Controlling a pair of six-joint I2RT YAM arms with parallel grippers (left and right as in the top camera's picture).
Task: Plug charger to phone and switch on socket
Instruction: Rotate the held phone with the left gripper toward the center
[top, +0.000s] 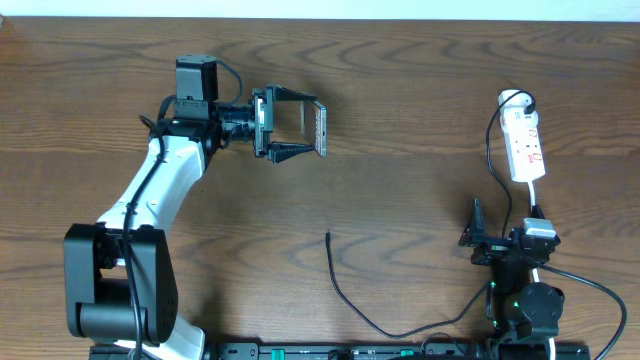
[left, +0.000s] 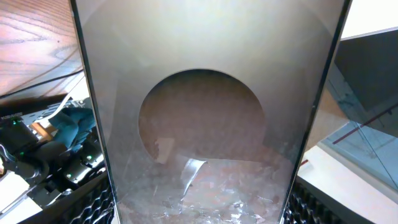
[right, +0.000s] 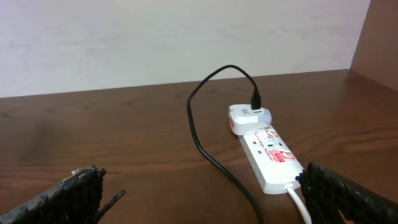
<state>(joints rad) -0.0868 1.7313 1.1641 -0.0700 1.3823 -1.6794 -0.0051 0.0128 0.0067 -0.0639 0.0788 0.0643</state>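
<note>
My left gripper is shut on the phone and holds it on edge above the back middle of the table. In the left wrist view the phone's glossy face fills the frame between my fingers. The charger cable lies on the table with its free plug tip near the middle. It loops along the front edge and up to the white plug at the far end of the socket. My right gripper is open and empty, just in front of the socket.
The charger cable runs across the table left of the socket in the right wrist view. A white cord leaves the socket's near end towards my right arm. The arm bases stand at the front edge.
</note>
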